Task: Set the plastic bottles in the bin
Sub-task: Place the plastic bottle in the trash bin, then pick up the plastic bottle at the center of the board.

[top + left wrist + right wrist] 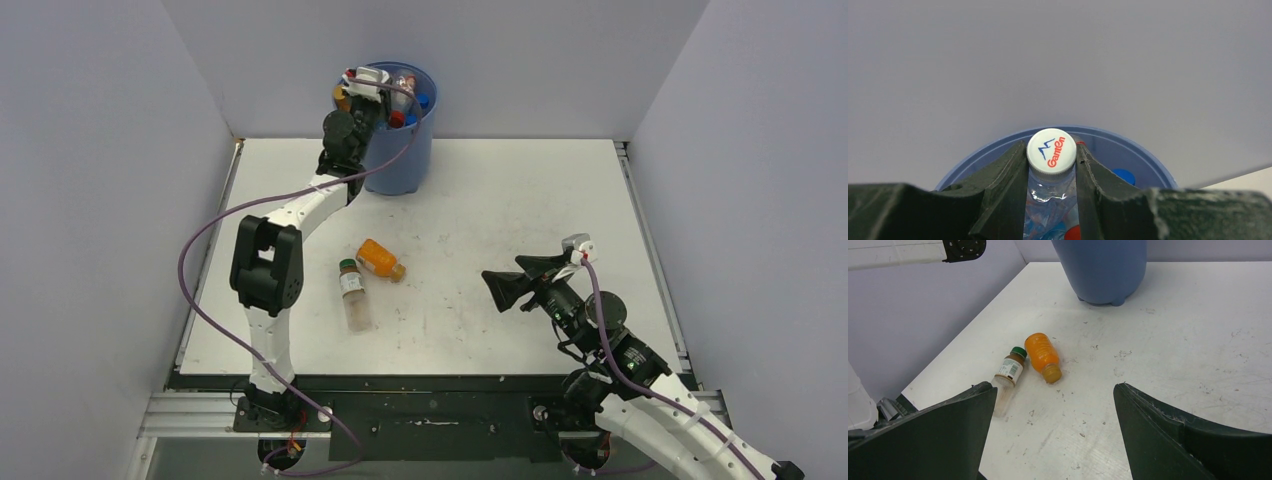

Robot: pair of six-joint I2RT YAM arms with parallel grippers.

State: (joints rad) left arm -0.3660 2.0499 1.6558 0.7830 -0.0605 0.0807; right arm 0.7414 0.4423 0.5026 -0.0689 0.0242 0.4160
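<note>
Left hand (1051,151) snug around white-capped bottle (1050,192) over bin (1115,149); right hand (1054,390) wide, empty.

The top camera looks steeply down over the whole table (500,200). The left wrist camera peers closely into the blue bin (1128,145), and the right wrist camera faces that bin low across the table.

The light is bright and even on my white tabletop (500,200). Shadows are soft and faint, like the one under the bin (1100,270). Up close, my left claw (1051,150) and right claw (1054,387) look dark and a little blurry. The bottle (1050,205) and its white cap (1051,151) look sharp.
</note>
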